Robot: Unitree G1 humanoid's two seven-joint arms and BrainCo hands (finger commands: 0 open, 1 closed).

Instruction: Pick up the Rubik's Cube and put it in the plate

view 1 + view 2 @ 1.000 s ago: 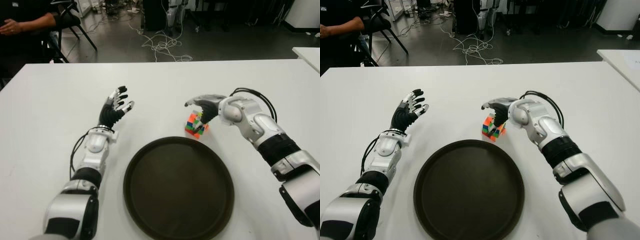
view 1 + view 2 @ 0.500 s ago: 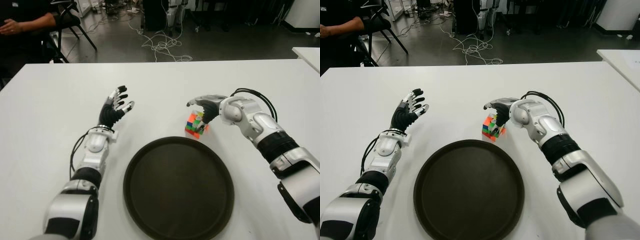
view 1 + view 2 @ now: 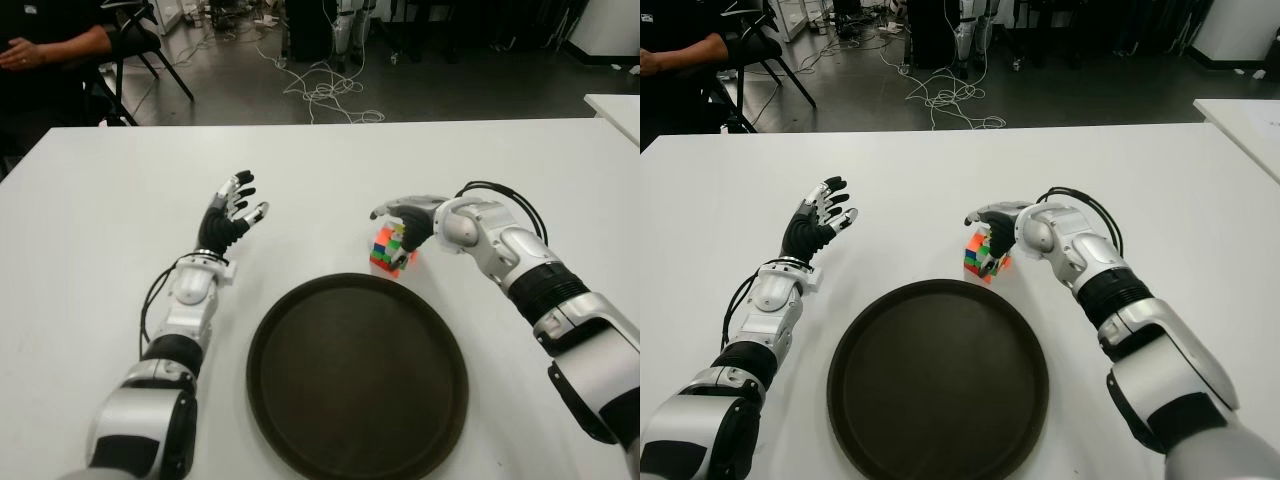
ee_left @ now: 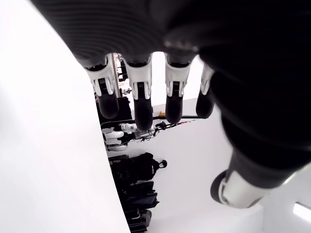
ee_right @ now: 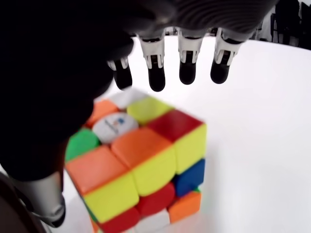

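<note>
The Rubik's Cube [image 3: 386, 252] stands on the white table [image 3: 500, 160], just past the far rim of the round dark plate [image 3: 300, 400]. My right hand [image 3: 403, 216] arches over the cube from the right. In the right wrist view the cube [image 5: 141, 165] sits under the palm, the fingers [image 5: 187, 68] stretch out past it without touching, and the thumb hangs beside it. The hand is open. My left hand [image 3: 233, 211] shows open to the left of the plate, fingers [image 4: 141, 97] spread and holding nothing.
A person [image 3: 50, 45] sits by a chair [image 3: 140, 40] beyond the table's far left corner. Cables [image 3: 325, 90] lie on the floor behind. A second white table [image 3: 615, 105] shows at the right edge.
My right hand has edged slightly lower and closer over the cube. The cube and the left hand have stayed where they were.
</note>
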